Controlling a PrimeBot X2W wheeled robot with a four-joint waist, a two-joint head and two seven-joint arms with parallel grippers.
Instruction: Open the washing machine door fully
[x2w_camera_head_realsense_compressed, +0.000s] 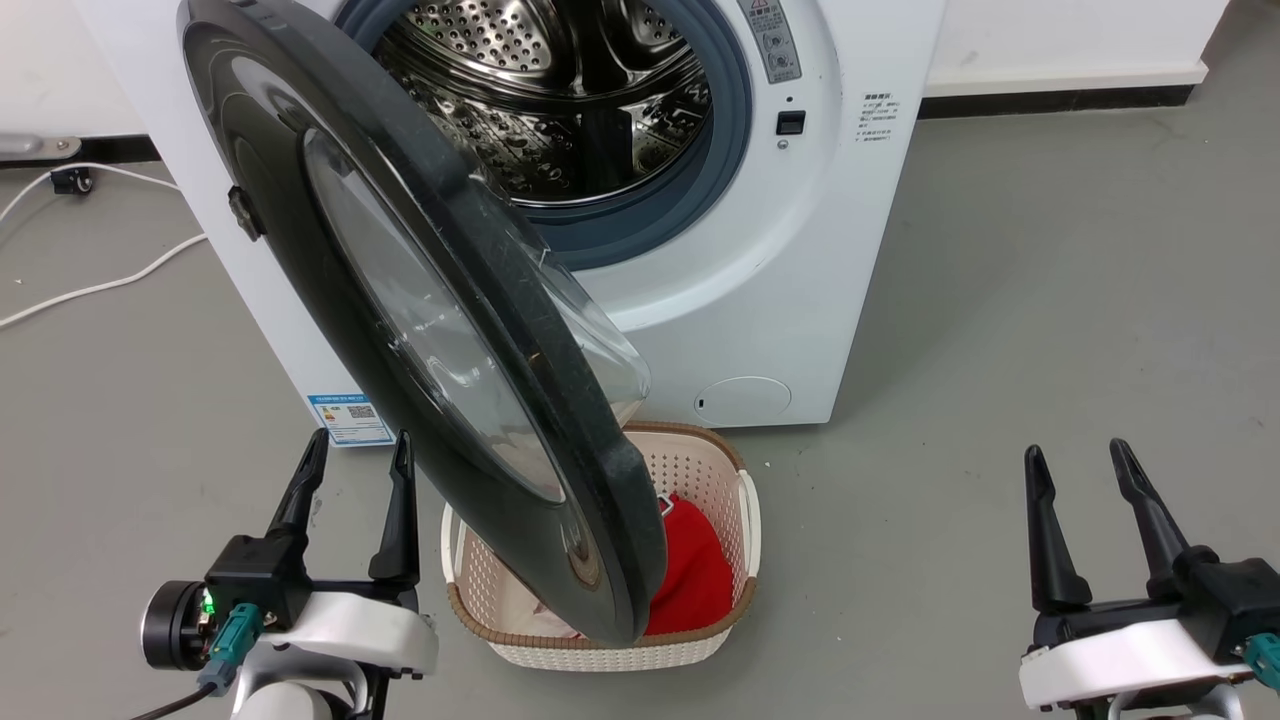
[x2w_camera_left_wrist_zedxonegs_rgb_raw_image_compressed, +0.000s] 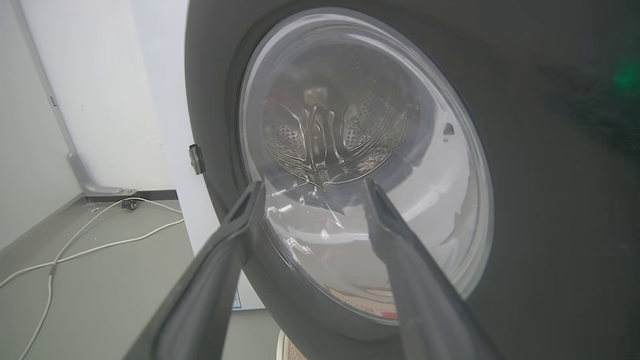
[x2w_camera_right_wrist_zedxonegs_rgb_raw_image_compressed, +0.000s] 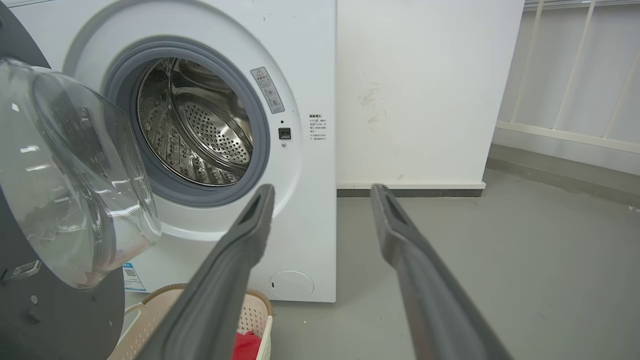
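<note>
The washing machine (x2w_camera_head_realsense_compressed: 800, 250) is a white front-loader with its steel drum (x2w_camera_head_realsense_compressed: 560, 90) exposed. The washing machine door (x2w_camera_head_realsense_compressed: 330, 250), glossy black with a bulging clear window (x2w_camera_head_realsense_compressed: 590, 330), stands swung out toward me at a wide angle, hinged on the left. My left gripper (x2w_camera_head_realsense_compressed: 360, 445) is open at the lower left, just left of the door's outer face and apart from it. In the left wrist view the door (x2w_camera_left_wrist_zedxonegs_rgb_raw_image_compressed: 550, 200) looms close behind the open left gripper (x2w_camera_left_wrist_zedxonegs_rgb_raw_image_compressed: 310, 185). My right gripper (x2w_camera_head_realsense_compressed: 1078, 452) is open at the lower right, far from the door, and empty (x2w_camera_right_wrist_zedxonegs_rgb_raw_image_compressed: 322, 189).
A cream perforated laundry basket (x2w_camera_head_realsense_compressed: 735, 560) holding red cloth (x2w_camera_head_realsense_compressed: 695, 575) stands on the grey floor under the door's lower edge. White cables (x2w_camera_head_realsense_compressed: 90, 290) lie on the floor to the left. A white wall (x2w_camera_right_wrist_zedxonegs_rgb_raw_image_compressed: 425, 90) stands right of the machine.
</note>
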